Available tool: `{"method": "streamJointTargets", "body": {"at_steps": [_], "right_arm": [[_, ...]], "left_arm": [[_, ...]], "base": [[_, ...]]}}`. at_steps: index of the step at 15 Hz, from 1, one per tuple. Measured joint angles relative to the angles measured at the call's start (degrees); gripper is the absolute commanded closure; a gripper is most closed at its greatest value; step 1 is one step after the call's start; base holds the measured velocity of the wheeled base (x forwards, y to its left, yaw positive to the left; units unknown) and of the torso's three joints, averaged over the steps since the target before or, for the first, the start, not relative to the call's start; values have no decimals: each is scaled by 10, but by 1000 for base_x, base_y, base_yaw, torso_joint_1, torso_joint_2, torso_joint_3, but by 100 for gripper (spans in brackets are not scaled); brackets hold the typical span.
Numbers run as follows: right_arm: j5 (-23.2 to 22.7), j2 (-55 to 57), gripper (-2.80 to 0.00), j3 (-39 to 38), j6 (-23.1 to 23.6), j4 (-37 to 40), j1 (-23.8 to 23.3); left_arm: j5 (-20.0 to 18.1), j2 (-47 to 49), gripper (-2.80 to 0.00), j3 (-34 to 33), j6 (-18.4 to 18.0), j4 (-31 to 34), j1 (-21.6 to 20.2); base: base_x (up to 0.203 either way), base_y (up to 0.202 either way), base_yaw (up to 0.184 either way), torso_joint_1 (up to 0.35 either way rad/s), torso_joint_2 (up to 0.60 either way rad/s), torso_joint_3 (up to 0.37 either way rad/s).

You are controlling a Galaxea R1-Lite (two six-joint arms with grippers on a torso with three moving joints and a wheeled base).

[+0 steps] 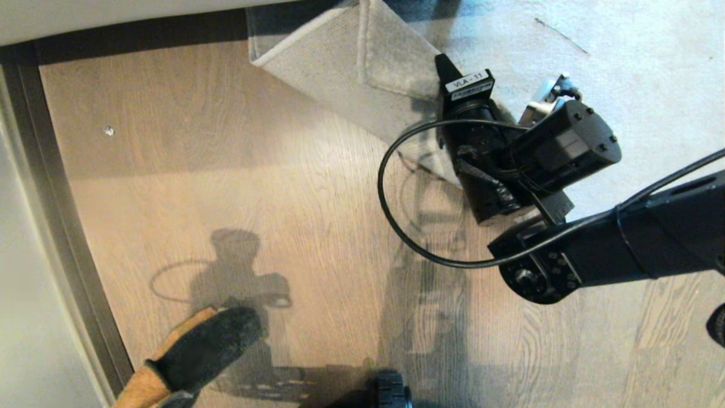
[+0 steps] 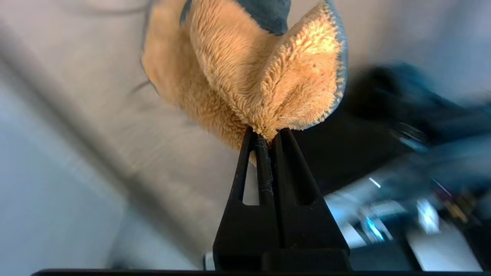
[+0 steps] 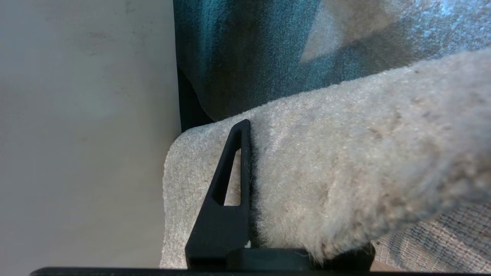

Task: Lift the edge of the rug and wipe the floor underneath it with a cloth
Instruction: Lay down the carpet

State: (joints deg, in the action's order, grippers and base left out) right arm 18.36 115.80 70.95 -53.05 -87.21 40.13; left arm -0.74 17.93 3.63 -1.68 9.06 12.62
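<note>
Floor (image 1: 226, 170): matt wood-grain planks, smooth. Rug edge (image 1: 391, 62): short fuzzy pile on top; paler, tightly woven backing (image 1: 323, 62) exposed. Cloth (image 2: 264, 76): fluffy mustard-orange fleece, black fibrous reverse. Gripper fingers (image 3: 226, 199): matt black plastic

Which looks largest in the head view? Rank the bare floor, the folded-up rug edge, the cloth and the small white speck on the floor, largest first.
1. floor
2. rug edge
3. cloth, partly cut off by the frame, so unsure
4. white speck
</note>
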Motion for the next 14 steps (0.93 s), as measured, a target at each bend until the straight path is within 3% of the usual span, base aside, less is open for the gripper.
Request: {"method": "streamJointTargets", "body": {"at_steps": [1, 3, 6, 10, 14], "right_arm": [[0, 0, 0, 0, 0, 0, 0], [0, 0, 0, -1, 0, 0, 0], [0, 0, 0, -1, 0, 0, 0], [1, 0, 0, -1, 0, 0, 0], [1, -1, 0, -2, 0, 0, 0]], "left_arm": [[0, 0, 0, 0, -1, 0, -37], [2, -9, 0, -2, -12, -4, -69], [1, -15, 0, -4, -13, -8, -81], [1, -38, 0, -3, -14, -5, -130], [-4, -118, 0, -3, -14, -4, -130]], "base": [[0, 0, 0, 0, 0, 0], [0, 0, 0, 0, 0, 0], [0, 0, 0, 0, 0, 0], [0, 0, 0, 0, 0, 0], [0, 0, 0, 0, 0, 0]]}}
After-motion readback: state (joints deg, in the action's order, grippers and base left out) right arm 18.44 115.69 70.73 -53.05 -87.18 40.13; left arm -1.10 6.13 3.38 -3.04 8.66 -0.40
